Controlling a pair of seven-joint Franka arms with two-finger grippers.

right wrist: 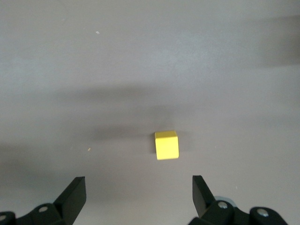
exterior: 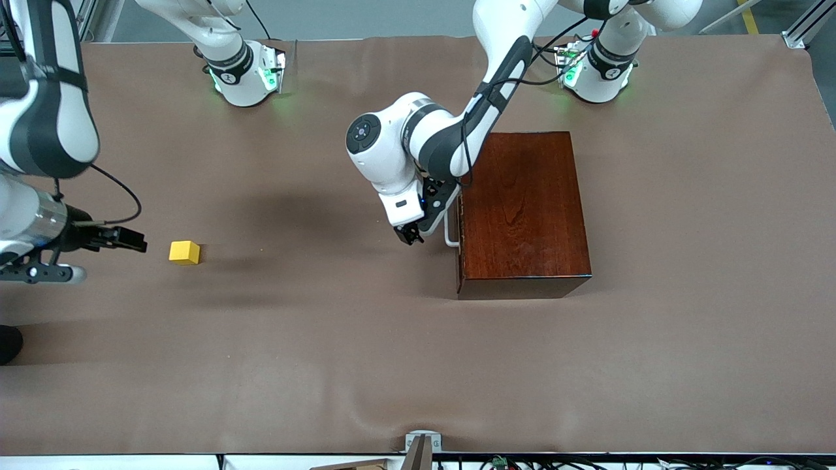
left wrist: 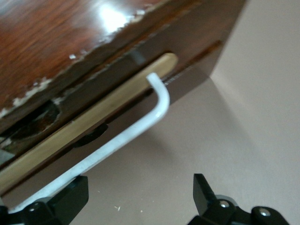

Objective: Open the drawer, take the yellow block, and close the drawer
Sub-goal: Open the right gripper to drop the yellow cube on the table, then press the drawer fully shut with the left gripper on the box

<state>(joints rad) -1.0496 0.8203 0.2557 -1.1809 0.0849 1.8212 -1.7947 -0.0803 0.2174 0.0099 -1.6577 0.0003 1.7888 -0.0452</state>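
Observation:
The dark reddish-brown wooden box [exterior: 522, 209] stands on the table toward the left arm's end. Its drawer [left wrist: 93, 117] shows only as a thin pale-wood strip, pushed in or nearly so. The white bar handle [exterior: 450, 235] sticks out in front of it, also in the left wrist view [left wrist: 122, 138]. My left gripper [exterior: 410, 234] is open and empty just in front of the handle [left wrist: 140, 187], with one finger [left wrist: 70, 197] close to the bar. The yellow block [exterior: 185, 252] lies on the table toward the right arm's end. My right gripper [exterior: 134, 243] is open and empty [right wrist: 139, 187] high above the table.
The brown table cover [exterior: 418, 365] is bare around the block and the box. A small metal bracket [exterior: 421, 444] sits at the table edge nearest the front camera. The arm bases stand along the farthest edge.

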